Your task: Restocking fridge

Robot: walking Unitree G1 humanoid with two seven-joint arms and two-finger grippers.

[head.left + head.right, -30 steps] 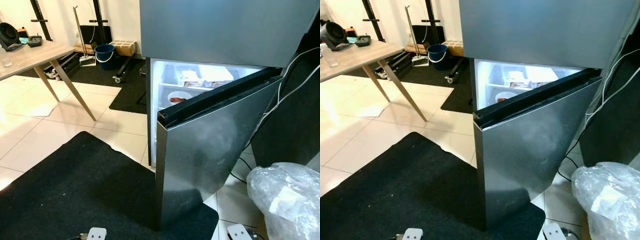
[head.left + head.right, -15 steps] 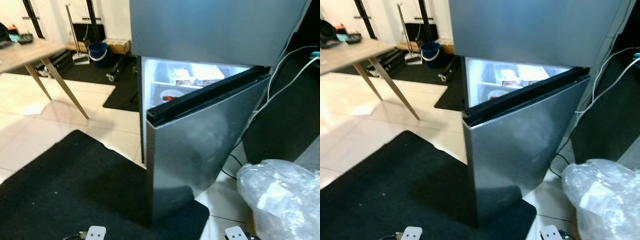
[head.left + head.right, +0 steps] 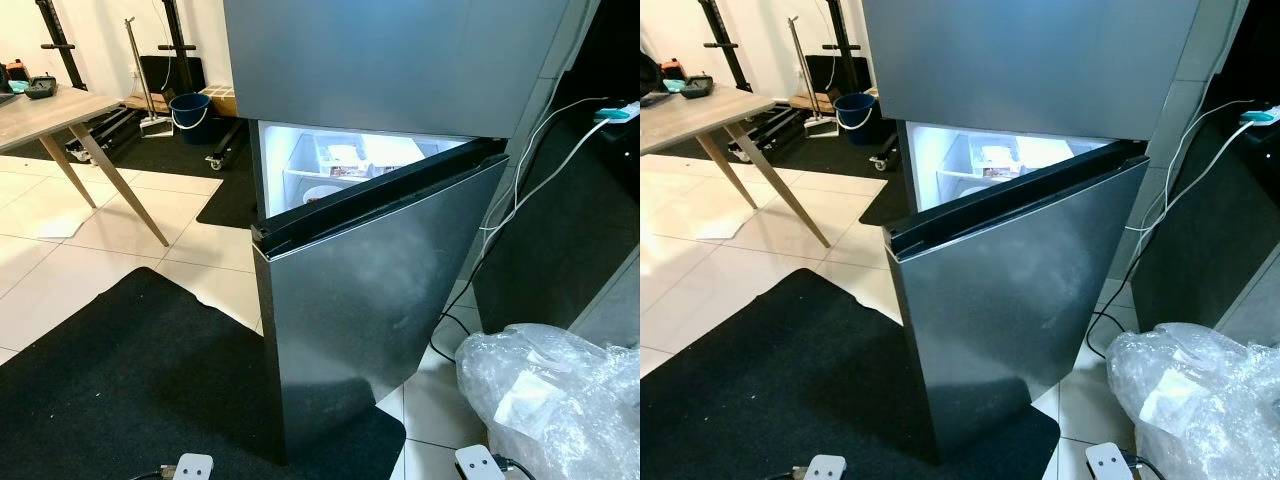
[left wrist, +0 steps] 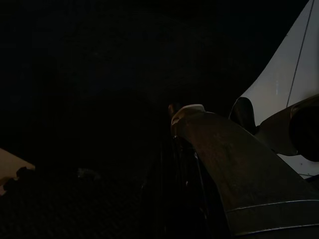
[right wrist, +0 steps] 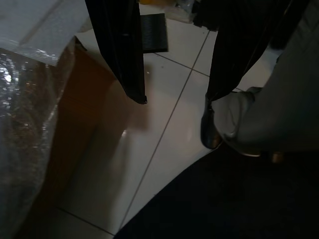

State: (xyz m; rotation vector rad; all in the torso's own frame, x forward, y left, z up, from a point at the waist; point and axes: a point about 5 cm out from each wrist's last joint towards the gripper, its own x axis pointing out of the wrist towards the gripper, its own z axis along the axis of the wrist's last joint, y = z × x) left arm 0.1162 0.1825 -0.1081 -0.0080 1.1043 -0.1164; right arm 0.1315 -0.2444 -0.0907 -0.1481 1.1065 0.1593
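Observation:
A steel fridge stands before me in the eye views. Its upper door (image 3: 390, 60) is closed and its lower door (image 3: 380, 290) stands partly ajar, swung out toward me. The lit inside (image 3: 340, 160) shows white shelves with packets and a white plate (image 3: 318, 195). In the right wrist view my right gripper (image 5: 175, 98) hangs over the white floor tiles, fingers apart, nothing between them. The left wrist view is very dark; my left arm moves above a black mat.
A crumpled clear plastic bag (image 3: 550, 400) lies at the lower right over a brown box (image 5: 84, 124). A black mat (image 3: 130, 390) covers the floor in front of the fridge. A wooden table (image 3: 50, 105) and blue bucket (image 3: 188, 110) stand at left. White cables (image 3: 520, 170) hang right of the fridge.
The whole picture has shifted, so the camera has moved: the fridge now sits further left in view. The lower door keeps the same opening.

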